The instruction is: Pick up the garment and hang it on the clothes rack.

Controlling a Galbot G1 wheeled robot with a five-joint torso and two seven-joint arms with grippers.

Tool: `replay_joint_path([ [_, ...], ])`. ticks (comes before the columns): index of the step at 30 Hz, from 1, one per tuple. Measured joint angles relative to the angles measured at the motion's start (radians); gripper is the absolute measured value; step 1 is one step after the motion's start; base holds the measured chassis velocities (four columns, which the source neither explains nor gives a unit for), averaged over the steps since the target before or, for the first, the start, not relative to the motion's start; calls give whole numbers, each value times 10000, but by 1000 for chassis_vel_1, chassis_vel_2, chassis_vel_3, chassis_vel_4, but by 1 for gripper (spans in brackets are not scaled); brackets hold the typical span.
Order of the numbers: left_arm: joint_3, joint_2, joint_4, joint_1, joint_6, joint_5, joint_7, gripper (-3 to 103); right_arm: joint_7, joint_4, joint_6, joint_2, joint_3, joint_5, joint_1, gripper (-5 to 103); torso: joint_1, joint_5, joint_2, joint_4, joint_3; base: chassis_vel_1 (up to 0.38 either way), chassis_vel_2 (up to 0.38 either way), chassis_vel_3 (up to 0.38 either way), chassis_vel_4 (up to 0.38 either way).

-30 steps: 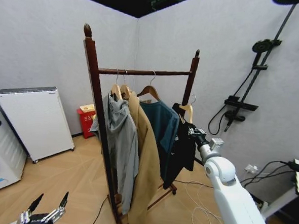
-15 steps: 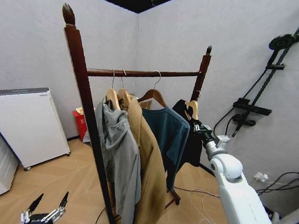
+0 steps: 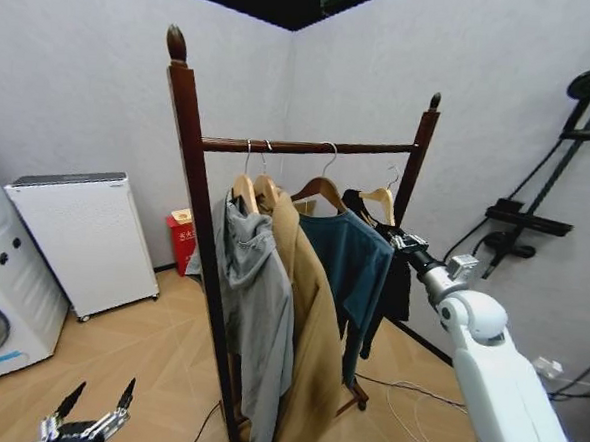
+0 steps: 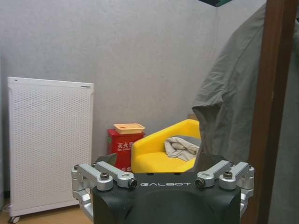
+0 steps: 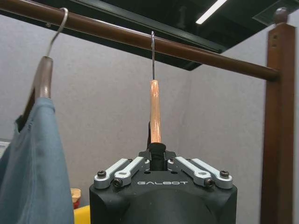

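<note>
The right gripper (image 3: 402, 241) pinches the garment (image 3: 397, 277) by its hanger, right of middle. The hook is not yet over the clothes rack (image 3: 310, 147) rail. I think getting it over the rail comes next. The left gripper (image 3: 87, 427), bottom left, is spread.

At the clothes rack (image 3: 190, 205), the garment (image 3: 391, 262) is held rightmost, beside the right post, hoodie (image 3: 256, 309) leftmost.
</note>
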State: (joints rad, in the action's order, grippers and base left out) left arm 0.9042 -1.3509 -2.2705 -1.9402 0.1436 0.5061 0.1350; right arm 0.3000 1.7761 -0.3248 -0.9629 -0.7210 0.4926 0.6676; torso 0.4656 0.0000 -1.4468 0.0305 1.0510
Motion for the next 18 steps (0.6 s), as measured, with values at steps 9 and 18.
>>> replay_joint_path([
  [9,0,0,0,0,0,0,0,100,222,76,-182,480,-222,284,-146,11,-1,3,0,0,1,47,44,35,36],
  [18,0,0,0,0,0,0,0,100,130,331,-61,743,-799,703,250,11,-3,3,0,2,-2,0,0,0,0],
])
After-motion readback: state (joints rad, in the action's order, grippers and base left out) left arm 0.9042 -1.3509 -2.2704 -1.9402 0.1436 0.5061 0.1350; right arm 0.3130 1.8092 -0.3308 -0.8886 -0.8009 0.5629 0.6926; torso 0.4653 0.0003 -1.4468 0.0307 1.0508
